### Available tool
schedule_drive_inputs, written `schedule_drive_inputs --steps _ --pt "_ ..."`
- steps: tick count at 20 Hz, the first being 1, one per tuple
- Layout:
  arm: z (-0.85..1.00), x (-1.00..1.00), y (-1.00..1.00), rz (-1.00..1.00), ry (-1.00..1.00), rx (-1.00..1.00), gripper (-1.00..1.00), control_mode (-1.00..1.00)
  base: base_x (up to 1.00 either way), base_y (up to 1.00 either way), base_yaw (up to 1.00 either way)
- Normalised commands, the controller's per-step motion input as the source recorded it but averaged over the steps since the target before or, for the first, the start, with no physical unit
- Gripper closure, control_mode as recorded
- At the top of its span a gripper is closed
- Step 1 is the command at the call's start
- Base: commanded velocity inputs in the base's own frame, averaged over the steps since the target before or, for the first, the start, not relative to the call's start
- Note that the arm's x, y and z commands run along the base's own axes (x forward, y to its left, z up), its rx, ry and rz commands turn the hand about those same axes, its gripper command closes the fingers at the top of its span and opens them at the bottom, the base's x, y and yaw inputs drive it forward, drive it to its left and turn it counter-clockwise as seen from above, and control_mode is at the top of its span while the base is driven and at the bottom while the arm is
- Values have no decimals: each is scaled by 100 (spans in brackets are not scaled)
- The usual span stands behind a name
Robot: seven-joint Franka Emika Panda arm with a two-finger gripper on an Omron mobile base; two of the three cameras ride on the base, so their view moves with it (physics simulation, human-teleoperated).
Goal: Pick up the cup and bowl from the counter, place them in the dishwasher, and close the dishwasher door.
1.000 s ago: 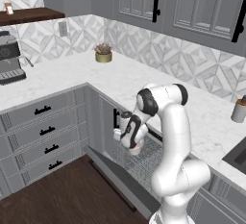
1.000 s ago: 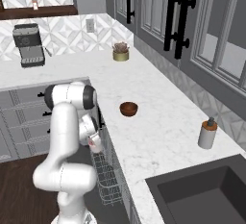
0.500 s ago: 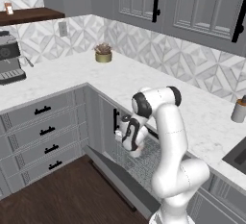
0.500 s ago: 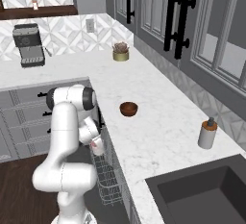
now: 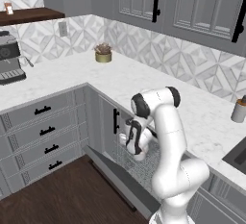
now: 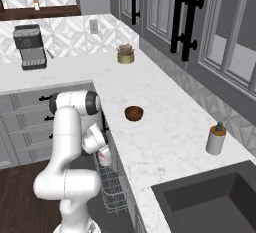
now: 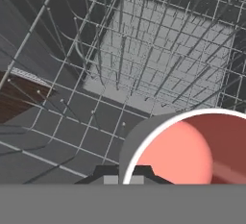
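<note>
Hand view | jaws clenched on cup (image 7: pixel 180 153) rim | over dishwasher rack (image 7: pixel 158 55) | bowl (image 6: pixel 133 112) on counter (image 6: pixel 165 142)

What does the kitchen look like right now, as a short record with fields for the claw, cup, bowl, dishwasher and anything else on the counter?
claw: shut on the cup, low over the open dishwasher
cup: held above the wire rack, red inside showing
bowl: dark brown, upright on the counter, untouched
dishwasher: open, door folded down
rack: grey wire, nothing visible in it
also on counter: potted plant, soap dispenser, coffee machine
left to do: cup not yet set down, bowl not loaded, door not shut
</note>
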Motion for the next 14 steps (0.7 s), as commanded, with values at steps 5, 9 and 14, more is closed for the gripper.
schedule_drive_inputs --steps 5,9,14 --pt "-45 0 -1 0 0 -1 100 -100 0 0 0" --pt "-39 -2 0 0 0 -2 100 -100 0 0 0" --pt "-30 -5 2 0 0 0 100 -100 0 0 0"
